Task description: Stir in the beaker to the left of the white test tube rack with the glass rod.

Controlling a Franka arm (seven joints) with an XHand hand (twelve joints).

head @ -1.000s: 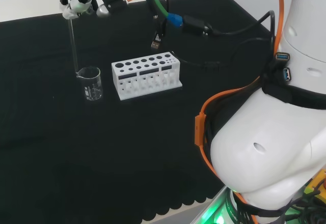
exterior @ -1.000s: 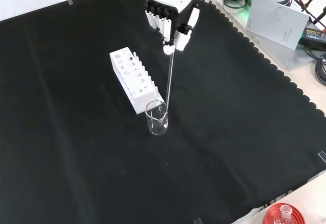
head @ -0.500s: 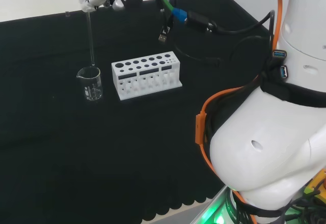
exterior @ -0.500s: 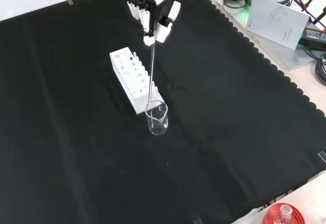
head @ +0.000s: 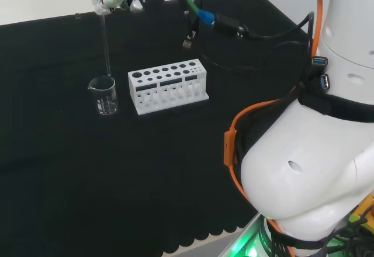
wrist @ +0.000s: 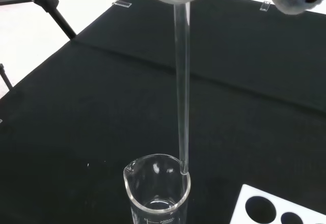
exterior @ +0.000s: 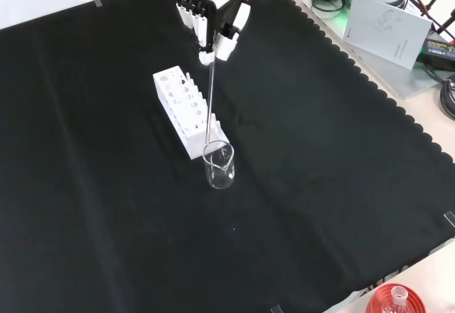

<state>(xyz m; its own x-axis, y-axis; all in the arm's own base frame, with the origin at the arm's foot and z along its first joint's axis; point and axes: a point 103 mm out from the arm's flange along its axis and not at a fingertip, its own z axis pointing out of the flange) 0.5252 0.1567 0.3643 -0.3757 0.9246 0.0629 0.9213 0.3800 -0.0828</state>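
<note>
glass rod (wrist: pixel 182 91) | pinched in hand (exterior: pixel 213 14) | tip at beaker (wrist: pixel 158 193) rim

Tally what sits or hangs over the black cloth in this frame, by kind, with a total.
Beaker: 1
Glass rod, pinched in the hand: 1
White test tube rack: 1
Total: 3

Beaker (wrist: pixel 158 193) base beyond wrist view's edge
</note>
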